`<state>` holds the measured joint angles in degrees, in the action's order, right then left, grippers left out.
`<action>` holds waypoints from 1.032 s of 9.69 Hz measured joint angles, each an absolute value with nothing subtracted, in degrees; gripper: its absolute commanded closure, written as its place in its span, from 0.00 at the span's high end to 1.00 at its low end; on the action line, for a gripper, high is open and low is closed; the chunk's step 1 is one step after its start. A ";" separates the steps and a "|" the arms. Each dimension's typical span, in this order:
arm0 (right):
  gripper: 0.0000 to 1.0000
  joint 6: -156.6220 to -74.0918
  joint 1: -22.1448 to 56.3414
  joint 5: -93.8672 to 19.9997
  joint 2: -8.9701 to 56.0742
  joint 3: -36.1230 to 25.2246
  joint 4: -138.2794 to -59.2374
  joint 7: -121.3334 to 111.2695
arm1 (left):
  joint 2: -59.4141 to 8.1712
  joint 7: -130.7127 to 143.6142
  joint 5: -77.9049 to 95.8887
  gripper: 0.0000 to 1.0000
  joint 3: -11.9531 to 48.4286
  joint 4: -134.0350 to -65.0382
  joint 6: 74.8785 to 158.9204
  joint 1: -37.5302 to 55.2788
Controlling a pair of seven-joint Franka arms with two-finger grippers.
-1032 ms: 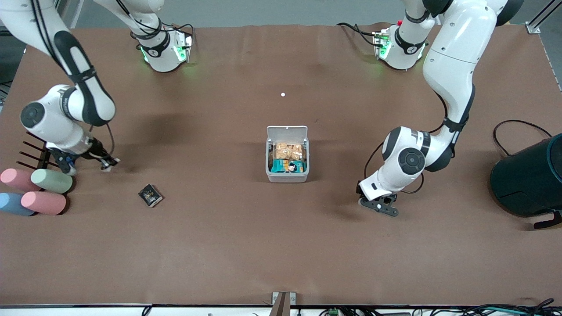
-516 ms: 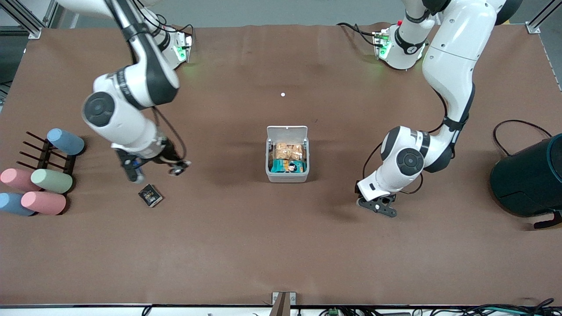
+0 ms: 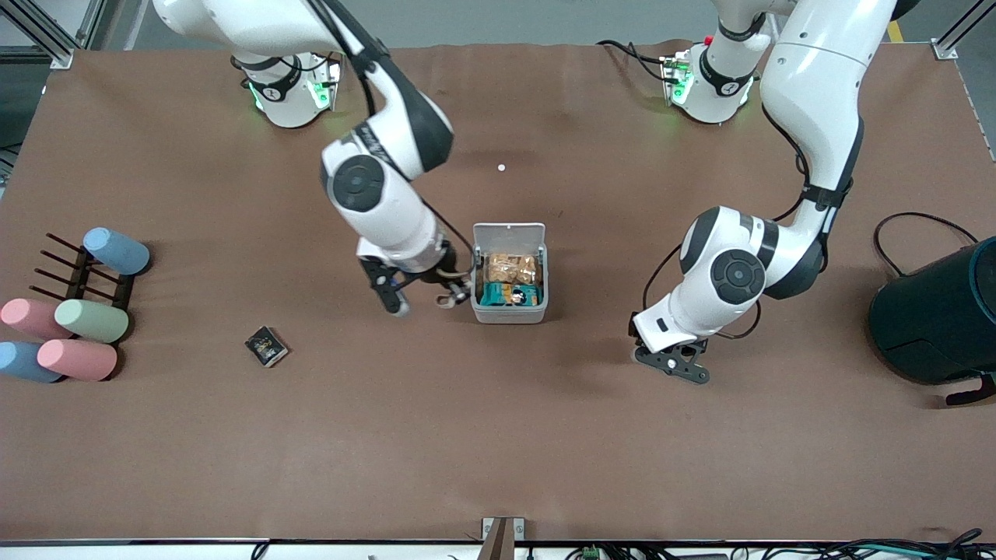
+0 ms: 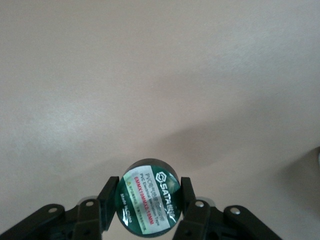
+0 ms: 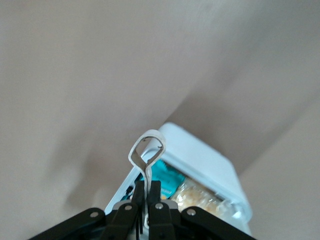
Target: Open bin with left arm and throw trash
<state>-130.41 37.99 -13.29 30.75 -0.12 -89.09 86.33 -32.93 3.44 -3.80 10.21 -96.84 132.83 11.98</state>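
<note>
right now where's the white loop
The white loop is pinched in the right hand, up in the air beside the open bin, on the side toward the right arm's end of the table.

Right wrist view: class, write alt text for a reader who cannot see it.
The right pincer, fingers shut, holds a white figure-eight loop upright over the edge of the open white bin. Snack packets fill the bin, which stands on a brown table.
</note>
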 measured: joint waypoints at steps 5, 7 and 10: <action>0.97 -130.45 42.77 -13.36 32.63 -0.27 -88.07 87.49 | -32.12 19.10 -3.79 0.01 17.97 -96.40 131.70 12.53; 0.97 -126.35 42.42 -13.36 32.78 -1.43 -87.93 87.56 | -32.07 24.73 -3.79 0.01 20.12 -95.89 131.70 13.40; 0.98 -115.36 28.79 -12.57 31.04 -2.88 -88.44 79.54 | -32.09 34.71 -3.84 0.02 20.50 -95.06 131.46 19.41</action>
